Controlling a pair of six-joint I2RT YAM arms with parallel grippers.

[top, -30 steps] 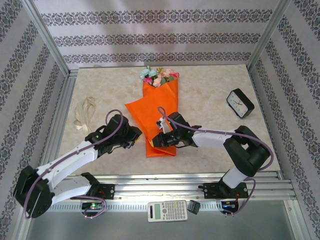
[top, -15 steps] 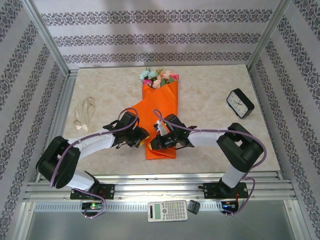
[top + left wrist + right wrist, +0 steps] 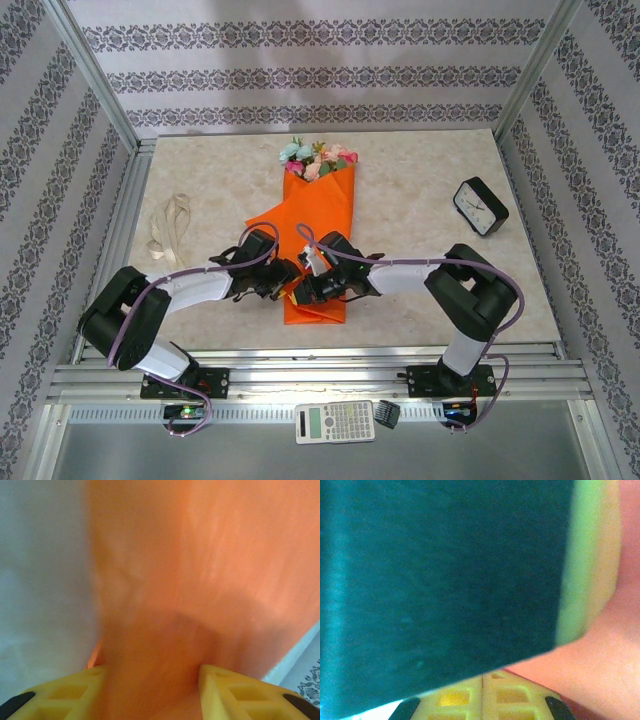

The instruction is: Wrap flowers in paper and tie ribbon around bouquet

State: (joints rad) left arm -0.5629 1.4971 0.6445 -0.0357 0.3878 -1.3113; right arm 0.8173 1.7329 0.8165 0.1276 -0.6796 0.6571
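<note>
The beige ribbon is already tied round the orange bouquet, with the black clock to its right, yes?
No: the ribbon lies loose on the table, left of the bouquet, untied, as the top external view shows. The clock is indeed to the bouquet's right.

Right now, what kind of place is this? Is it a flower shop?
Probably not a shop, more likely a robot test bench. Two robot arms are bolted to a metal rail at the table's near edge, metal posts frame patterned walls, and the bouquet shares the table with an alarm clock.
</note>
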